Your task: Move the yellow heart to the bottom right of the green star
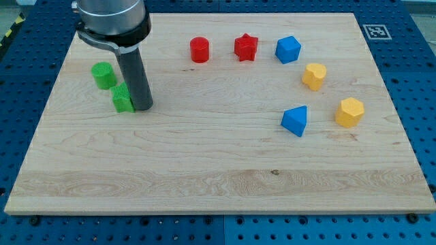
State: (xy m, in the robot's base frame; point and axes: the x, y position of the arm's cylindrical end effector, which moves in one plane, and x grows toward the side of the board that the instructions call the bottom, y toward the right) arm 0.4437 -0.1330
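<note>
The yellow heart lies at the view's right, on the wooden board. A green block that looks like the star lies at the view's left, far from the heart. My tip rests on the board right against the star's right side, and the rod hides part of that block. A second yellow block, roughly hexagonal, lies below and right of the heart.
A green cylinder sits up and left of the star. A red cylinder, a red star and a blue block line the top. Another blue block lies below the heart.
</note>
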